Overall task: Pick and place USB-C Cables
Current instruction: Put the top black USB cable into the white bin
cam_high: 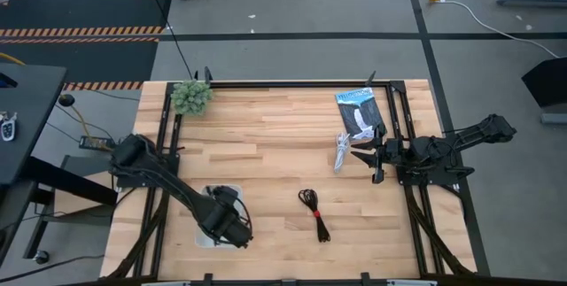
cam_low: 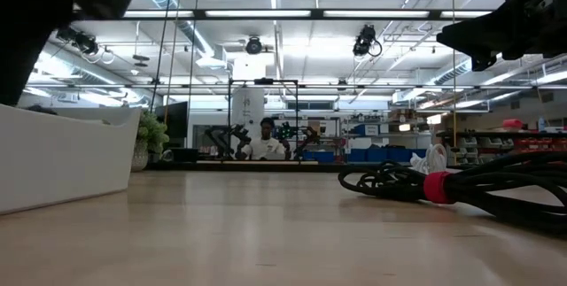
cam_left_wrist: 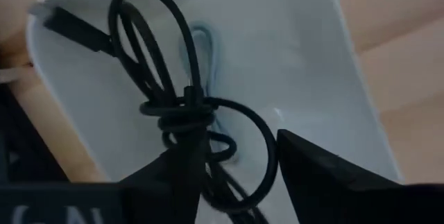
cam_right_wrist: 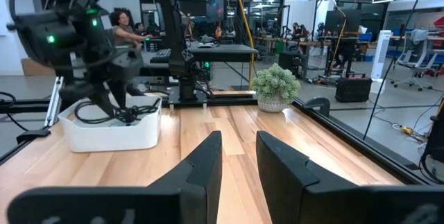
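Note:
A white bin (cam_high: pixel 202 233) sits at the table's near-left, and my left gripper (cam_high: pixel 237 230) hangs over it, open. In the left wrist view one black cable bundle (cam_left_wrist: pixel 184 106) lies in the bin (cam_left_wrist: pixel 312 57) between the fingers of the left gripper (cam_left_wrist: pixel 236 144), on top of a pale grey cable (cam_left_wrist: pixel 205 47). A second black cable (cam_high: pixel 313 213) lies on the table's near middle. The white cable (cam_high: pixel 341 151) lies on the right, just left of my open right gripper (cam_high: pixel 370 158), which touches nothing. My left gripper stands open around the black bundle from above. The bundle's knotted middle (cam_left_wrist: pixel 187 113) runs up against one finger (cam_left_wrist: pixel 177 175). Whether that finger touches it I cannot tell. The bundle's loops spread over the bin's floor.
A flat black-and-blue packet (cam_high: pixel 359 111) lies near the far-right corner, beside the white cable. A fuzzy green plant (cam_high: pixel 190 97) stands at the far-left corner. Black frame rails run along the table's edges. Bare wood lies across the middle (cam_high: pixel 266 153).

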